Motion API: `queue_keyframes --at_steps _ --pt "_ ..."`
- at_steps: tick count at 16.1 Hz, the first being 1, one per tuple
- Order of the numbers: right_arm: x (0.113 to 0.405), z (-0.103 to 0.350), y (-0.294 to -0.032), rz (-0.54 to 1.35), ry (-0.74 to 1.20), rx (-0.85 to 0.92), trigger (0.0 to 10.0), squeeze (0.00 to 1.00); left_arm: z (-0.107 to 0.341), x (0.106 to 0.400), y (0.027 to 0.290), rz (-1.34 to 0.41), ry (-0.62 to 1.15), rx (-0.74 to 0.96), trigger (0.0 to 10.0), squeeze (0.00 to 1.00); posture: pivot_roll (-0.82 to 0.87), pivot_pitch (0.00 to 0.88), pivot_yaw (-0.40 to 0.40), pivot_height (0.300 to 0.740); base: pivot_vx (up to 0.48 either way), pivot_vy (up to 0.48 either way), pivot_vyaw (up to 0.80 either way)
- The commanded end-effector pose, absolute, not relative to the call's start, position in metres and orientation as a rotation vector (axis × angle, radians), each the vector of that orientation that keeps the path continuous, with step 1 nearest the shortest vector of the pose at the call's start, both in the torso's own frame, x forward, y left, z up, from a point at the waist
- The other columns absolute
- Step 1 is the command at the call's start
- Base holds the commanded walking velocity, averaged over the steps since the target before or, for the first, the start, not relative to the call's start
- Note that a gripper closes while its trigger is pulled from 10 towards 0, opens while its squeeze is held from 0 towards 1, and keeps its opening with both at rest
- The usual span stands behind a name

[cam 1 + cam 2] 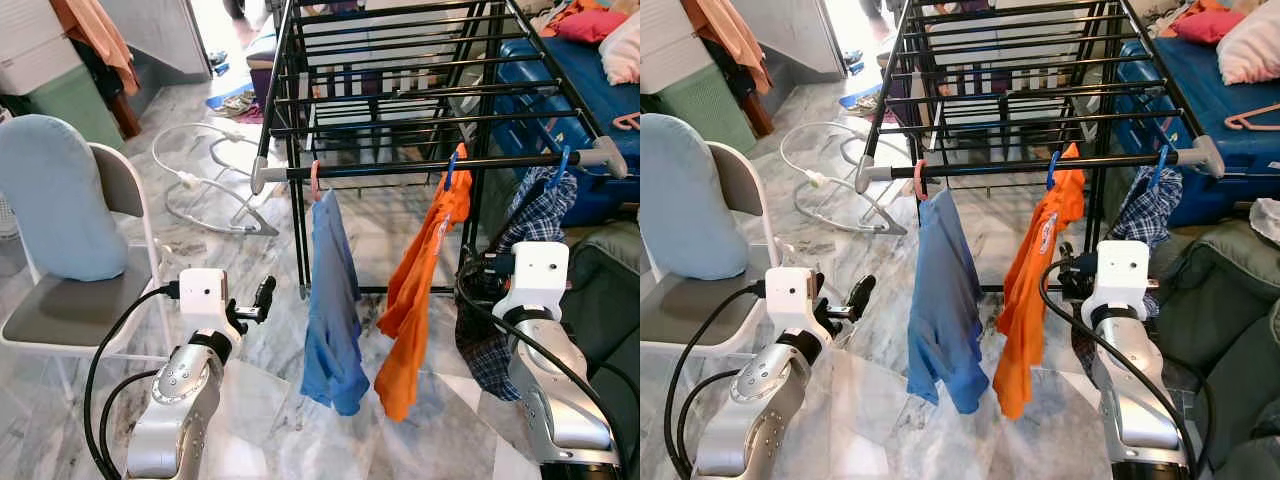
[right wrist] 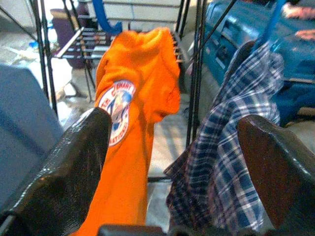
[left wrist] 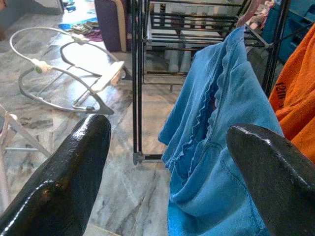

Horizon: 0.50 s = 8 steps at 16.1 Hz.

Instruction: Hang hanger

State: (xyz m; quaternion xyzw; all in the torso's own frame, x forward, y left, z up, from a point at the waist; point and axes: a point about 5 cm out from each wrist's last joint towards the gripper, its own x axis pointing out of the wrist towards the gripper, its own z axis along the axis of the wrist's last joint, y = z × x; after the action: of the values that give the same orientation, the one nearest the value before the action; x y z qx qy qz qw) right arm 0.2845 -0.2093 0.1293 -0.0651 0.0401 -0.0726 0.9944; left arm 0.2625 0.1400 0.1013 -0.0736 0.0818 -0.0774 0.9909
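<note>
Left eye view: on the front rail of the black drying rack [image 1: 440,165] hang three garments, a blue shirt [image 1: 332,310] on a pink hanger [image 1: 315,180], an orange shirt [image 1: 420,290] on a blue hanger [image 1: 451,172], and a plaid shirt [image 1: 535,215] on another blue hanger [image 1: 559,170]. My left gripper [image 1: 262,297] hovers low beside the blue shirt. Left wrist view: my fingers [image 3: 64,182] are spread wide, empty, the blue shirt between them. Right wrist view: my right gripper [image 2: 177,167] is spread too, holding nothing, orange and plaid shirts ahead.

Right arm [image 1: 545,350] hides lower plaid shirt [image 1: 545,205]; shirt's hanger mostly hidden.
</note>
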Motion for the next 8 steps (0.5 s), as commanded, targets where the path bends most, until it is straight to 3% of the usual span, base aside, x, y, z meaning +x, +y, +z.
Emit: queue_keyframes --at_steps 1,8 --pt "0.286 0.132 -0.202 -0.104 0.092 -0.113 10.0 0.00 0.102 0.259 0.145 -0.131 0.165 -0.133 10.0 0.00 -0.12 0.066 0.111 0.740 0.000 0.000 0.00" --pt "0.292 0.135 -0.181 0.014 0.120 -0.060 10.0 0.00 0.102 0.258 0.143 -0.112 0.163 -0.128 10.0 0.00 -0.11 0.061 0.081 0.740 0.000 0.000 0.00"
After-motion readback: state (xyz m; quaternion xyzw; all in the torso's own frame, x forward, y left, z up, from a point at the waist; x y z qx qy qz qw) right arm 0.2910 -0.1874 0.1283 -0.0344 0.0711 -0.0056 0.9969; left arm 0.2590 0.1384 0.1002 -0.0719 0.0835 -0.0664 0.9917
